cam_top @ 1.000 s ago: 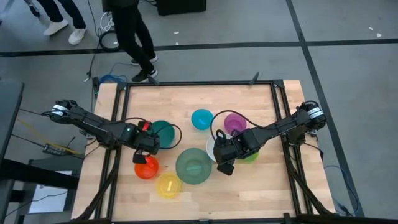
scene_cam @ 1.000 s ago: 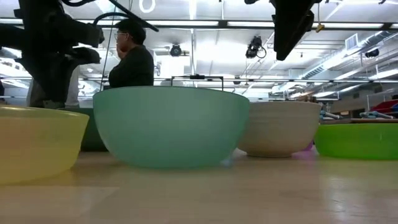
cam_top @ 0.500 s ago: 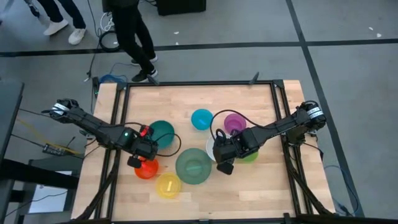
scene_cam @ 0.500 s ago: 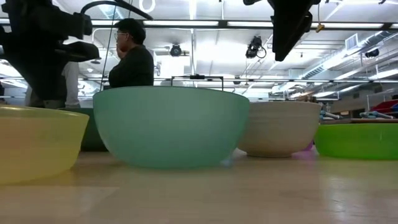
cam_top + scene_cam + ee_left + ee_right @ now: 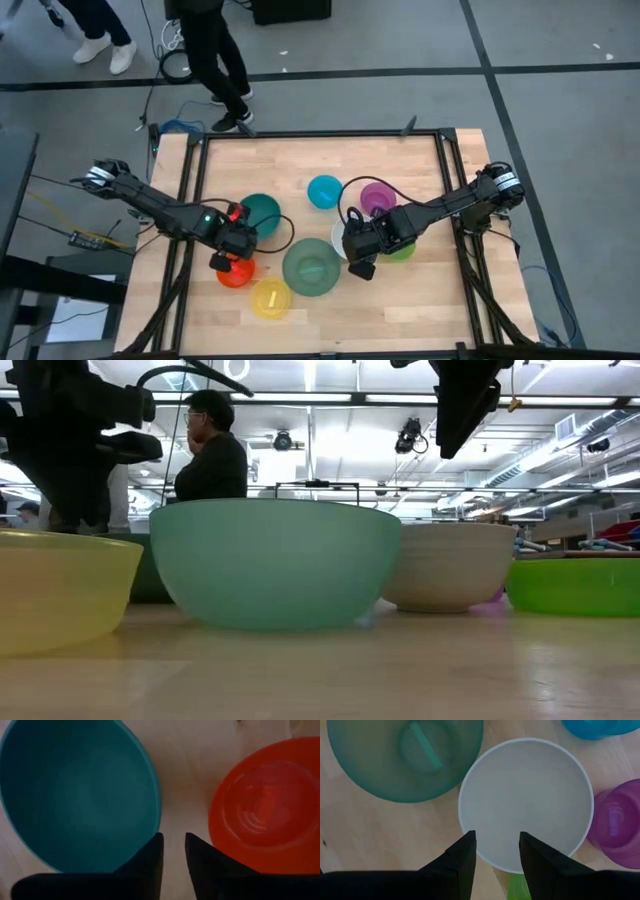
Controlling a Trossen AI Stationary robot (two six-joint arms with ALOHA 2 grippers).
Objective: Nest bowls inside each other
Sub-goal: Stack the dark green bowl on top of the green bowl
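My left gripper (image 5: pixel 173 851) hangs low, pointing down, over the bare strip of table between the teal bowl (image 5: pixel 80 795) and the orange bowl (image 5: pixel 265 810). It is open by a narrow gap with nothing in it. My right gripper (image 5: pixel 496 851) is open and hovers high above the white bowl (image 5: pixel 527 802), well clear of it in the low view (image 5: pixel 465 405). The sage green bowl (image 5: pixel 310 266), yellow bowl (image 5: pixel 270 298), light blue bowl (image 5: pixel 324 191), purple bowl (image 5: pixel 377 198) and lime green bowl (image 5: pixel 403 252) all stand upright on the table. My left gripper has one fingertip right beside the teal bowl's rim (image 5: pixel 156 825), on the side facing the orange bowl. I cannot tell whether it touches the rim. The other finger stands clear of the orange bowl.
The bowls crowd the middle and near part of the wooden table (image 5: pixel 420 160); the far strip and near right corner are bare wood. A person (image 5: pixel 212 455) stands beyond the far edge. Cables loop over the arms.
My left gripper has shifted a little toward the table's near edge, and is still over the gap between the teal bowl and the orange bowl. The bowls have stayed where they were.
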